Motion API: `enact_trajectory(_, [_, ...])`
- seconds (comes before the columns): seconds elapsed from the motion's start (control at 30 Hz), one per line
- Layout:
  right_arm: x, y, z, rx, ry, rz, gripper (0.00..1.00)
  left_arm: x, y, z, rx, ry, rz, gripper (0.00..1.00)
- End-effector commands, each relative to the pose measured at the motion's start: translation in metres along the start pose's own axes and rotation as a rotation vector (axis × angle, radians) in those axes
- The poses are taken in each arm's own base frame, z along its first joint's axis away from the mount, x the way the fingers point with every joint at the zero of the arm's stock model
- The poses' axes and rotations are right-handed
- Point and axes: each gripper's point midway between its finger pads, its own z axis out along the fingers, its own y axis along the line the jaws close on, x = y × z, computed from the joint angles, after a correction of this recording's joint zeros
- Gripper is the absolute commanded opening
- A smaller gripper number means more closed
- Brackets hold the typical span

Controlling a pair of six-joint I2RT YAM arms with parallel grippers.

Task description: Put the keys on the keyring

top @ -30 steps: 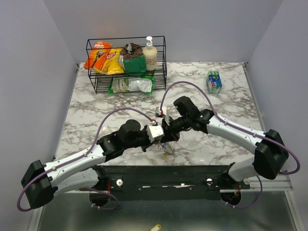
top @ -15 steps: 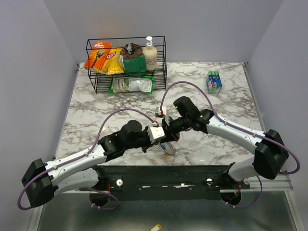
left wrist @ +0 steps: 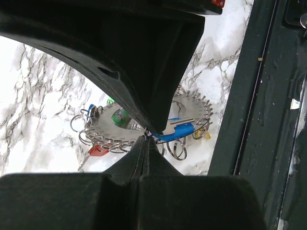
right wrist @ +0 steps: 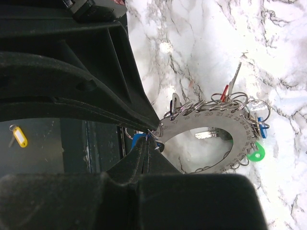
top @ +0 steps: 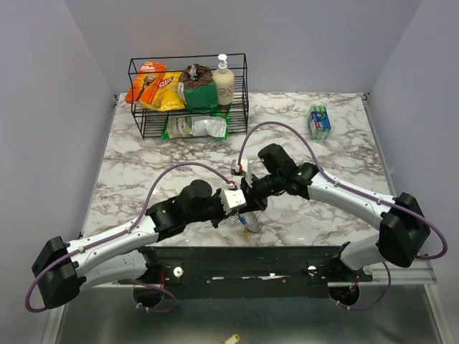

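The keyring (right wrist: 211,125) is a flat silvery numbered ring edged with many small split rings, lifted over the marble near the front edge; it also shows in the left wrist view (left wrist: 194,109) and top view (top: 247,223). Keys hang from it: blue (left wrist: 175,132), red (left wrist: 98,151), green (right wrist: 255,154), and a bare metal one (right wrist: 235,76). My left gripper (left wrist: 145,136) is shut, pinching the small ring at the blue key's head. My right gripper (right wrist: 152,139) is shut on a split ring at the keyring's rim. Both fingertips meet in the top view (top: 242,208).
A black wire rack (top: 188,100) with snack bags and a bottle stands at the back left. A blue-green box (top: 319,120) sits at the back right. The black base rail (top: 237,261) runs along the front edge. A yellow-tagged key (right wrist: 19,136) lies below the table.
Both grippers stay shut at the same spot; the hanging keys have shifted a little.
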Motion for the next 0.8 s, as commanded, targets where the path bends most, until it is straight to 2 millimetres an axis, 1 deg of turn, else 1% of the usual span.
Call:
enact_trajectory(0.0, [0.003,-0.014,0.006,0.060,0.012,-0.008,0.00,-0.034,-0.004,-0.009,0.010,-0.106,0.038,0.00])
enact_trajectory(0.27, [0.007,-0.020,0.008,0.079,0.030,0.013,0.00,-0.038,-0.011,-0.015,0.033,-0.144,0.050,0.00])
enact_trajectory(0.43, [0.009,-0.017,0.010,0.062,0.031,0.016,0.00,-0.041,-0.011,-0.018,0.024,-0.174,0.044,0.00])
enact_trajectory(0.53, [0.006,-0.015,0.008,0.060,0.017,0.007,0.00,-0.040,-0.012,-0.017,0.023,-0.193,0.036,0.00])
enact_trajectory(0.63, [0.003,-0.012,0.004,0.060,0.002,0.000,0.07,-0.042,-0.010,-0.016,0.013,-0.215,0.029,0.00])
enact_trajectory(0.67, [0.000,-0.012,0.003,0.062,-0.009,-0.006,0.12,-0.042,-0.010,-0.017,0.007,-0.223,0.026,0.00])
enact_trajectory(0.73, [-0.004,-0.008,0.000,0.057,-0.028,-0.019,0.14,-0.043,-0.009,-0.017,-0.001,-0.235,0.022,0.00])
enact_trajectory(0.77, [-0.006,-0.007,-0.001,0.057,-0.035,-0.023,0.18,-0.045,-0.008,-0.017,-0.005,-0.248,0.024,0.00])
